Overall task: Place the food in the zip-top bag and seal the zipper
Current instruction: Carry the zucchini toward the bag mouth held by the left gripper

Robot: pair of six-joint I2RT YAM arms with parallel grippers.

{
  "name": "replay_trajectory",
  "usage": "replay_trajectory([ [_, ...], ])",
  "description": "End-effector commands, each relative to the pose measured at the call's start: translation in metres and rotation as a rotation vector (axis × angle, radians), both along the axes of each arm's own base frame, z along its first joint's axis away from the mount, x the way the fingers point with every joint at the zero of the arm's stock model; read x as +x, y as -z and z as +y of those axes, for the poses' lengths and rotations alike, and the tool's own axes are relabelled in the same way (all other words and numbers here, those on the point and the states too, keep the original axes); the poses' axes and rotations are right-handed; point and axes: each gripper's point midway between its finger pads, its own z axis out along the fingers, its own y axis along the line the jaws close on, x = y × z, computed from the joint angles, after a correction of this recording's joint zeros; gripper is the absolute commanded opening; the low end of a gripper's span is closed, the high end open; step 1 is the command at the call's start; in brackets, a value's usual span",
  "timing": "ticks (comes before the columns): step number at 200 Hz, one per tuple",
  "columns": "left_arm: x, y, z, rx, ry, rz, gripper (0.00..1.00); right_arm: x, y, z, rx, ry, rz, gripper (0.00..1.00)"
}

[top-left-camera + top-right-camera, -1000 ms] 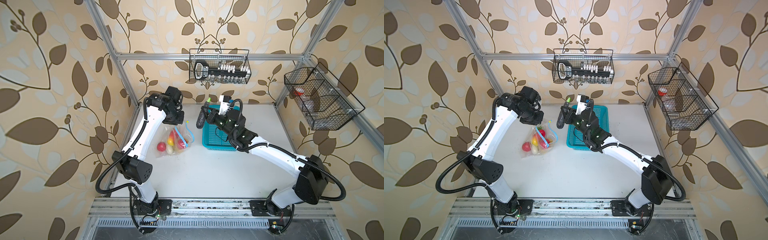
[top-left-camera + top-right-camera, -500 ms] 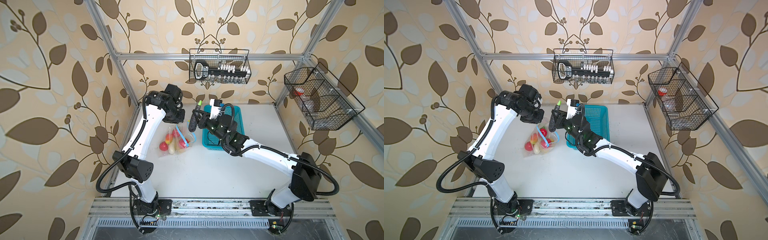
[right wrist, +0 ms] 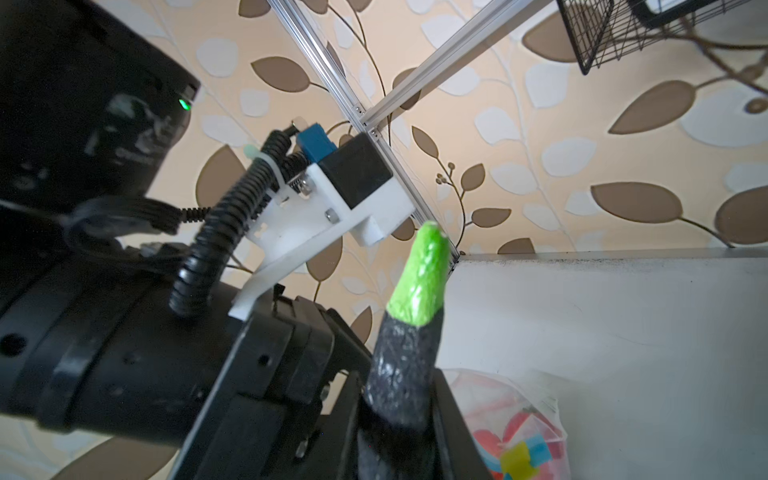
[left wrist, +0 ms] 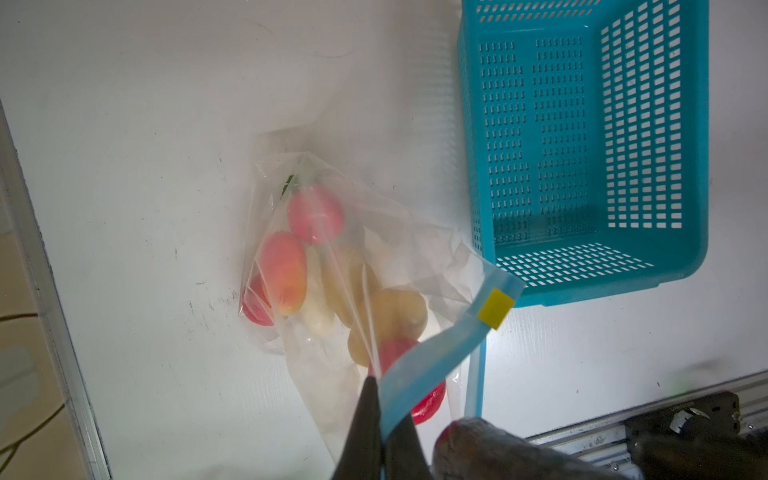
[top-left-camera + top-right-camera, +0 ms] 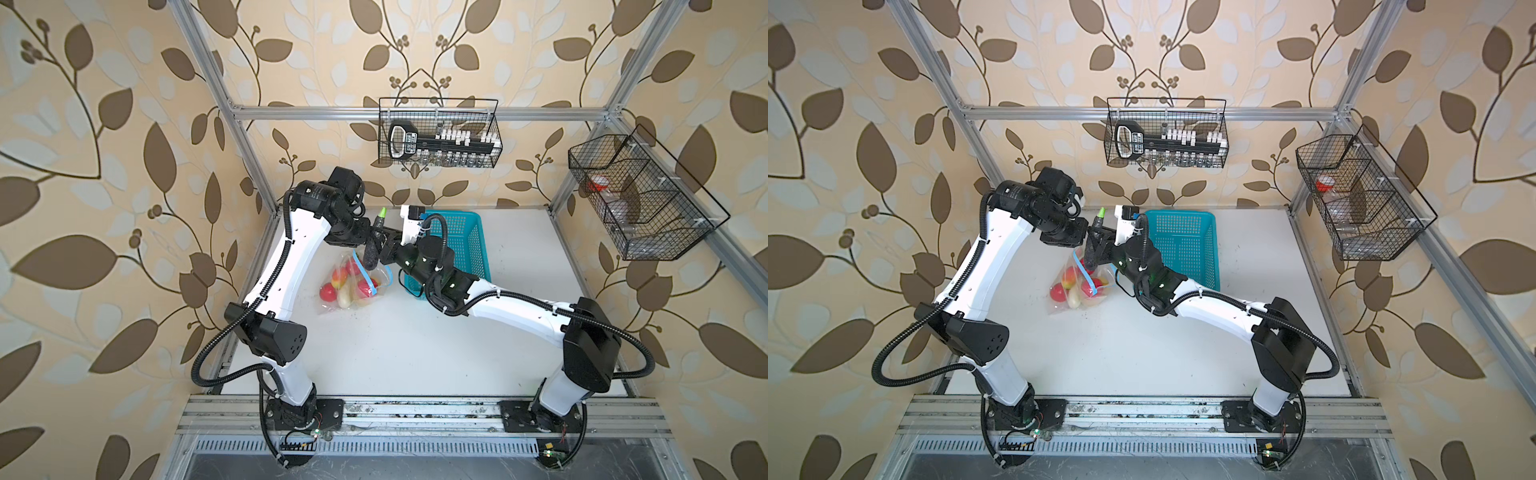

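The eggplant (image 5: pixel 371 253) has moved from basket (image 5: pixel 478 249) to above bag (image 4: pixel 436 262).

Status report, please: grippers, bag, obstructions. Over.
Left gripper shut on zipper, holding zip-top bag open. Right gripper shut on eggplant above bag's mouth. Turquoise basket empty beside it; nothing in the way.

Bare table (image 5: pixel 415 353) lies open in front; basket (image 5: pixel 467 239) stands just beside the bag (image 5: pixel 353 291).
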Motion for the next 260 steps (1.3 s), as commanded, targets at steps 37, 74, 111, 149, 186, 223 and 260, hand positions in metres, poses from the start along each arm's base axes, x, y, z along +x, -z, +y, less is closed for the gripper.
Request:
replay_trajectory([
  [37,-0.002,-0.013,0.000,-0.035,-0.011,-0.018,0.00,0.006,0.006,0.019,0.010,0.004,-0.019,0.00],
  [74,-0.001,-0.013,0.000,-0.038,-0.012,-0.017,0.00,0.002,0.017,0.028,-0.001,-0.007,-0.008,0.00],
  [111,-0.001,-0.014,0.001,-0.032,-0.012,-0.021,0.00,-0.008,0.027,0.031,0.016,-0.014,0.002,0.00],
  [149,0.000,-0.013,0.003,-0.021,-0.015,-0.023,0.00,-0.016,0.041,0.035,0.000,-0.034,0.025,0.00],
  [186,0.000,-0.016,0.003,-0.022,-0.017,-0.031,0.00,-0.019,0.056,0.038,-0.034,-0.045,0.047,0.00],
  [223,0.000,-0.017,0.004,-0.017,-0.019,-0.037,0.00,-0.015,0.081,0.032,-0.127,0.039,0.069,0.03],
  [260,0.000,-0.016,0.004,-0.017,-0.020,-0.036,0.00,-0.015,0.104,0.037,-0.214,0.067,0.081,0.05],
])
